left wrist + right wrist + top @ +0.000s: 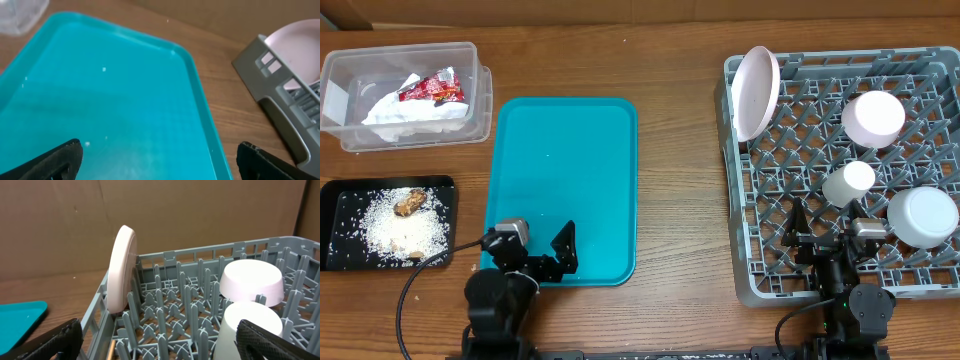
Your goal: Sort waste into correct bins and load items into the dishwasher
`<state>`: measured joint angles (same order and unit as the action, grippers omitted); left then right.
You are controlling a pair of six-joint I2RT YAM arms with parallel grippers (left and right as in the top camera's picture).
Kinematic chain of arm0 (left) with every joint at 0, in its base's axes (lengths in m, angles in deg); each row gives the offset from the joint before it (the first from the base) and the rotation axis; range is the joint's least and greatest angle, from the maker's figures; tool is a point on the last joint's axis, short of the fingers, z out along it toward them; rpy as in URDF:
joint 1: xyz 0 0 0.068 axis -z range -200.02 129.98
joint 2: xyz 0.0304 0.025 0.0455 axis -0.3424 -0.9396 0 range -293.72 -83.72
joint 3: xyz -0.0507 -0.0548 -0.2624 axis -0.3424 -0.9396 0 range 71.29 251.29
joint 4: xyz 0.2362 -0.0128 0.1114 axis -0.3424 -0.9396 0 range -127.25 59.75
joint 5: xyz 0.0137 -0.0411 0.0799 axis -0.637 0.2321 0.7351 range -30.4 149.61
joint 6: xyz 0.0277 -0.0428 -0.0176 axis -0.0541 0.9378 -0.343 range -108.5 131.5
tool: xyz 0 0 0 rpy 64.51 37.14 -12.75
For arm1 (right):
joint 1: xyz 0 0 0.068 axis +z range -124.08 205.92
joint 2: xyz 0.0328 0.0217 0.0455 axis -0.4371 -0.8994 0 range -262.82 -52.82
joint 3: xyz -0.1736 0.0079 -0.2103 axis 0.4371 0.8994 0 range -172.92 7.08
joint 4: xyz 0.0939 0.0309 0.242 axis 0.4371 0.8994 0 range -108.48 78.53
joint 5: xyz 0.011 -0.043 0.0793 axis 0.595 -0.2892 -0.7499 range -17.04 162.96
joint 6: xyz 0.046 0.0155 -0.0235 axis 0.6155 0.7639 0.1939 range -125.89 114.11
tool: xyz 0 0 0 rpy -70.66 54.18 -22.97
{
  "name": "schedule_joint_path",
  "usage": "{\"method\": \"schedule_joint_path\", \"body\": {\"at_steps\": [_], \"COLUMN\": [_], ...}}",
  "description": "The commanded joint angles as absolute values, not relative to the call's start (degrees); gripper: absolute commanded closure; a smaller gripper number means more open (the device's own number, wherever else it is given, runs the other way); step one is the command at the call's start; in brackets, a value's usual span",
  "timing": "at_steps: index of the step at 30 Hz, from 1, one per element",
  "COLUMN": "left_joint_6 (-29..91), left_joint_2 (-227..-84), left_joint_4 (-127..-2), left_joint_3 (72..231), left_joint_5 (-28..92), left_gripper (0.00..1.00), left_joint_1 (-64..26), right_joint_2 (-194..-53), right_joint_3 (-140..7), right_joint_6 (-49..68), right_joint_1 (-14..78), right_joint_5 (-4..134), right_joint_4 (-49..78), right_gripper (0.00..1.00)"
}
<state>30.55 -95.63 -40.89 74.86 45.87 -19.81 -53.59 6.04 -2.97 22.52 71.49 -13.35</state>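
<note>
The grey rack (800, 110) is sitting on the right, carrying a plate (756, 92) on edge, a cup (848, 183) and two bowls (923, 217). The clear tub (350, 140) is holding napkins (410, 115) and a wrapper (432, 90); the black tray (340, 190) is holding rice (410, 230). The left claw (157, 162) is hanging spread over the teal tray (565, 150), the right claw (160, 340) spread over the rack.
</note>
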Motion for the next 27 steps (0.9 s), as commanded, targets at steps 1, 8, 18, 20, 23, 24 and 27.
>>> {"method": "schedule_joint_path", "body": {"at_steps": [1,8,18,20,23,24,27], "left_joint_6": [29.2,27.3,21.2,19.2,19.2,19.2,19.1], "left_joint_2": [-91.7,-83.9,-83.9,-83.9,-83.9,-83.9,-83.9], "left_joint_4": [-40.4,-39.8,-33.3,-34.4,-34.5,-34.5,-34.6], "left_joint_3": [74.4,74.2,71.6,71.6,71.6,71.6,71.6], "left_joint_5": [52.9,55.6,54.0,55.2,56.5,56.9,57.9], "left_gripper": [0.00,0.00,0.00,0.00,0.00,0.00,0.00], "left_joint_1": [-17.0,-15.8,-15.8,-15.8,-15.9,-15.9,-15.9], "right_joint_2": [-53.0,-53.0,-53.0,-53.0,-53.0,-53.0,-53.0], "right_joint_3": [6.6,6.6,6.6,6.6,6.6,6.6,6.6], "right_joint_6": [-4.0,-4.0,-4.0,-4.0,-4.0,-4.0,-4.0], "right_joint_1": [22.2,22.2,22.2,22.2,22.2,22.2,22.2], "right_joint_5": [71.4,71.4,71.4,71.4,71.4,71.4,71.4], "right_joint_4": [-13.7,-13.7,-13.7,-13.7,-13.7,-13.7,-13.7], "right_gripper": [0.00,0.00,0.00,0.00,0.00,0.00,0.00]}}
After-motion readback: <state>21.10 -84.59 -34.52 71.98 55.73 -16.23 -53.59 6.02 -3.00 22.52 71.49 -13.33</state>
